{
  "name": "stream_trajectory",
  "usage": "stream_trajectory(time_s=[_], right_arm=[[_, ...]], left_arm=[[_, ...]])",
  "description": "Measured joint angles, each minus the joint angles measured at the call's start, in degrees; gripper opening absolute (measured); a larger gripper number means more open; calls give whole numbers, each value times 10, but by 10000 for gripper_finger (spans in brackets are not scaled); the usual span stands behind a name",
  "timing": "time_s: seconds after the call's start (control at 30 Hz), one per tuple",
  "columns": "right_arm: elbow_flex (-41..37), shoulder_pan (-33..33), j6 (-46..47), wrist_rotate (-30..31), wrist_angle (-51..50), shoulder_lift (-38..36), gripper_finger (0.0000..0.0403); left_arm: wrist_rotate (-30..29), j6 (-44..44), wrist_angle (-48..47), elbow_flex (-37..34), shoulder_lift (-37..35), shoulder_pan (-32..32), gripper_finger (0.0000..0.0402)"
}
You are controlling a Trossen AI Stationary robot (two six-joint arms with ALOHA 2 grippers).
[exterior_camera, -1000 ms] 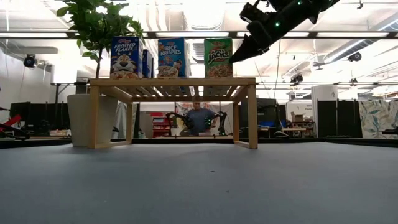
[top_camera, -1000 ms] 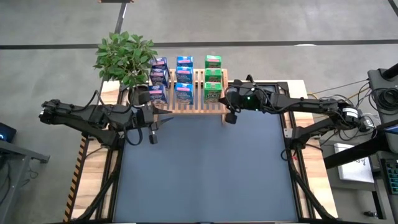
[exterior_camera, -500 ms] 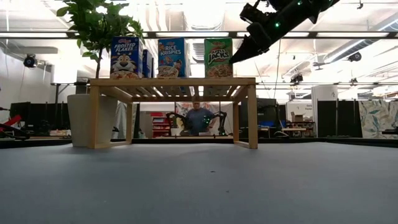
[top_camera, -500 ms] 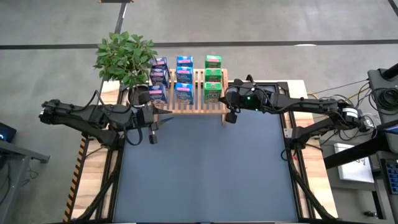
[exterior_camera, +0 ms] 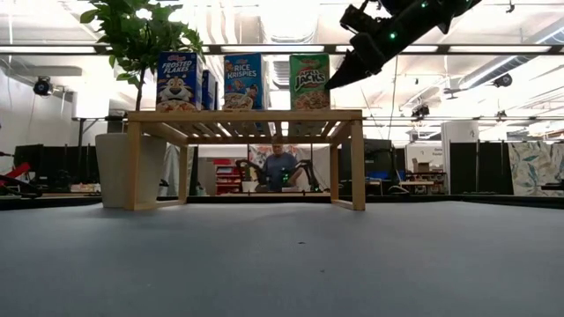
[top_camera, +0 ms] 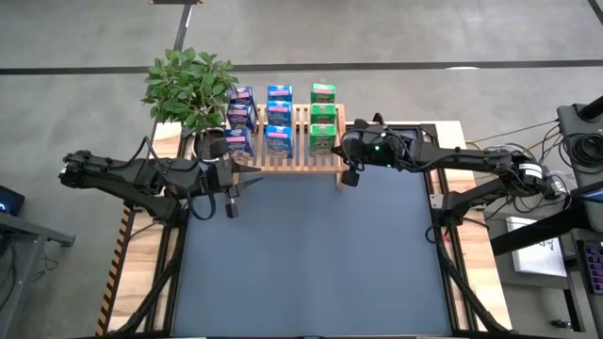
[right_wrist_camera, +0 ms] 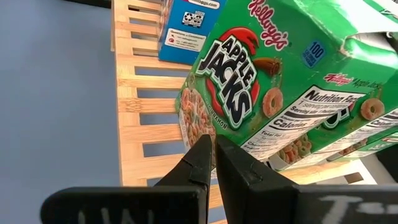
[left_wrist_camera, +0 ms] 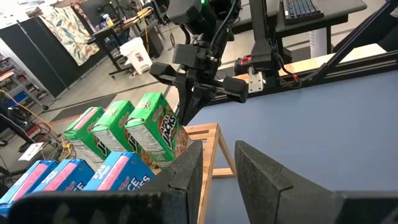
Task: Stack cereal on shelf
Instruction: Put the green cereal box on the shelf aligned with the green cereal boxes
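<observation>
High view first: I see the shelf at the far edge of the table, with nine cereal boxes standing on its slats in three columns, purple on the left, blue in the middle, green on the right. A potted plant sits just left of it. My left gripper hangs at the shelf's near left corner; my right gripper hangs at its near right corner, beside the green column.

Low view: the shelf stands across the blue mat, the front boxes reading Frosted Flakes, Rice Krispies and Apple Jacks. My right gripper hovers above the shelf's right end, close to the Apple Jacks box. A person is far behind, seen under the shelf.

Left wrist view: my left fingers stand slightly apart with nothing between them; beyond them, the green boxes and the right gripper.

Right wrist view: my right fingers are pressed nearly together, empty, just in front of the Apple Jacks box.
</observation>
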Motion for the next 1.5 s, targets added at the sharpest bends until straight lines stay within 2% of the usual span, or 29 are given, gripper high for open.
stream_trajectory(time_s=[0.4, 0.53, 0.6, 0.87, 1.17, 1.33, 1.5], right_arm=[[-3, -6, 8, -6, 0, 0, 13], [-3, -6, 16, -47, 2, 0, 13], [-3, -4, 22, -66, 12, 0, 13], [-5, 35, -6, -60, 79, 44, 13], [-6, 81, -61, 71, 104, 75, 13], [-3, 86, -67, 105, 103, 73, 13], [-3, 87, -83, 104, 109, 73, 13]], left_arm=[[0, 2, 0, 0, 0, 0, 77], [0, 2, 0, 0, 0, 0, 77], [0, 2, 0, 0, 0, 0, 77], [0, 2, 6, 0, 0, 0, 77], [0, 2, 5, 0, 0, 0, 77], [0, 2, 5, 0, 0, 0, 77], [0, 2, 5, 0, 0, 0, 77]])
